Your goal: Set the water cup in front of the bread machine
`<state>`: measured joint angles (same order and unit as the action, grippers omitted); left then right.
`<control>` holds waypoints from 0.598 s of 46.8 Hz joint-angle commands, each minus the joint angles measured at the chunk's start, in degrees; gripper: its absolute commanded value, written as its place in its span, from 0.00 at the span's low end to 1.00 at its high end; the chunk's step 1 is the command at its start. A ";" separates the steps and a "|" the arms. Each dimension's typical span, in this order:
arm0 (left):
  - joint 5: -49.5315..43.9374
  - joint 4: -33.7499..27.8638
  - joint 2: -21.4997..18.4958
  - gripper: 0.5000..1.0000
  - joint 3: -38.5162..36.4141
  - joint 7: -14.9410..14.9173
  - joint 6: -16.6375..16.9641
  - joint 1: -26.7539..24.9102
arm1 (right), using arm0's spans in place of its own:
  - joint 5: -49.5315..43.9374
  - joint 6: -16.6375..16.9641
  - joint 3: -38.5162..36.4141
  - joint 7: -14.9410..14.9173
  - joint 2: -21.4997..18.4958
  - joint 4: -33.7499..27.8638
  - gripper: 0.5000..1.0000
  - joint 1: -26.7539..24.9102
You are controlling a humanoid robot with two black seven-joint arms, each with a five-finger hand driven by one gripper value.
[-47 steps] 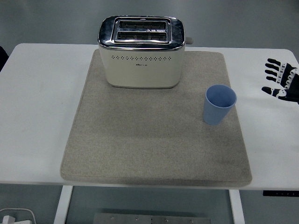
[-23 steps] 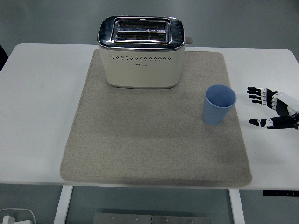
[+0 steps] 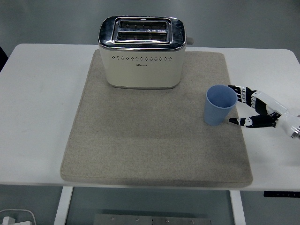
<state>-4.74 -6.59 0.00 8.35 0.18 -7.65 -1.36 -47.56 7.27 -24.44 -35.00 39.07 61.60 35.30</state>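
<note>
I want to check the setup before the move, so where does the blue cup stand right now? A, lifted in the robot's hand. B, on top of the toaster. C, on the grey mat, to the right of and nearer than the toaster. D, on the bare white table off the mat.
C: the blue cup stands upright on the grey mat, right of and nearer than the toaster, with the open right hand beside it.

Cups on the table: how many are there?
1. The blue cup stands upright on the grey mat's right side, to the right of and nearer than the toaster, with the right hand open beside it.
</note>
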 commanded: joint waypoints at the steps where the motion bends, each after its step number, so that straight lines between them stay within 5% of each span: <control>1: 0.00 0.00 0.00 1.00 0.00 0.00 0.00 -0.05 | 0.01 0.02 -0.08 0.00 -1.18 -0.07 0.87 0.12; 28: 0.00 0.00 0.00 1.00 0.00 0.00 0.00 0.04 | 0.09 -1.47 0.09 1.60 -7.86 -2.80 0.87 2.23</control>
<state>-4.74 -6.59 0.00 8.35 0.17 -7.65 -1.34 -47.52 6.05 -24.51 -33.92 31.87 59.44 36.88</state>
